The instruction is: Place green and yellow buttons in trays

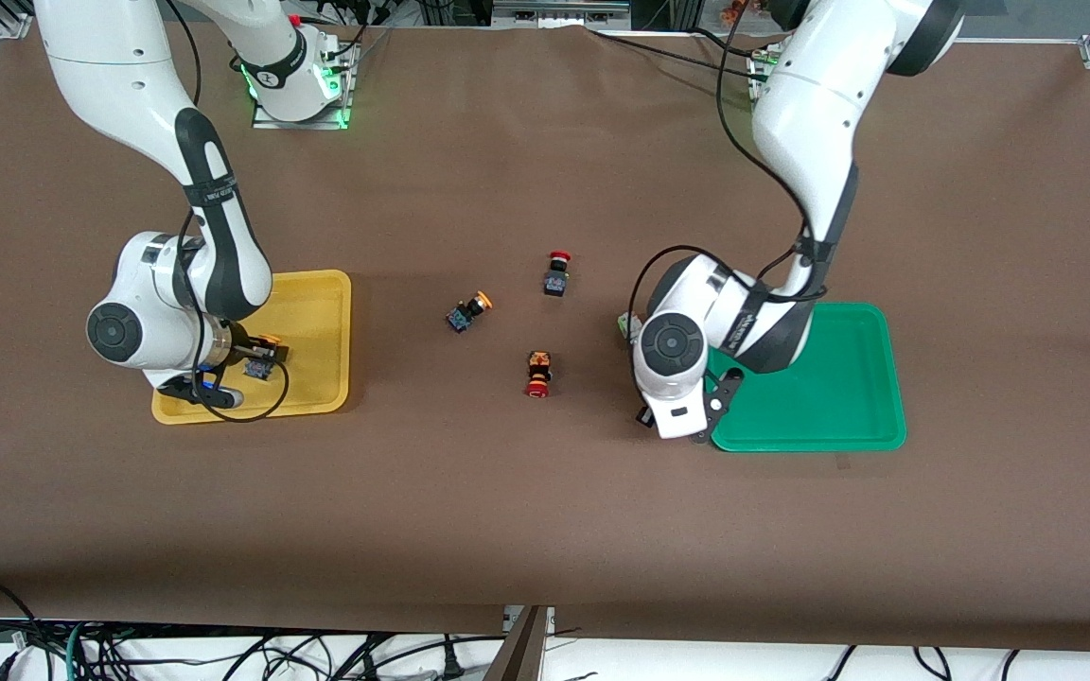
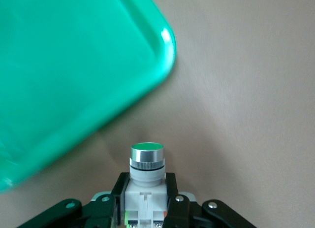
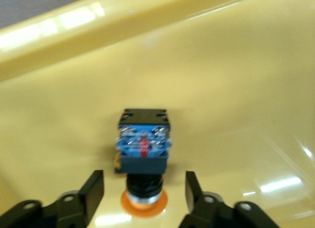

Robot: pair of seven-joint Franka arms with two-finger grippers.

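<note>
Surface: brown, with two trays and several buttons.

Yellow tray: toward the right arm's end of the surface. One yellow button lies inside it on the tray floor, cap toward the gripper. Counted as placed.

Right gripper: low over the yellow tray, fingers spread wide on either side of that button, not touching it. Holds nothing.

Green tray: toward the left arm's end. No button shows on the part not covered by the arm.

Left gripper: fingers closed on a green button, white body clamped, green cap pointing outward. It hangs over bare surface just beside a rounded corner of the green tray, not yet over the tray.

Second yellow button: loose on the surface near the centre, between the trays. Still to be moved.

Red buttons and: two, near the centre, one nearer the front camera than the other. Not part of the job.

Second green button: loose on the surface beside the left arm's wrist, near the green tray.

Progress, as judged: one yellow button delivered, one green button in transit, one yellow and one green waiting; roughly a quarter done.
</note>
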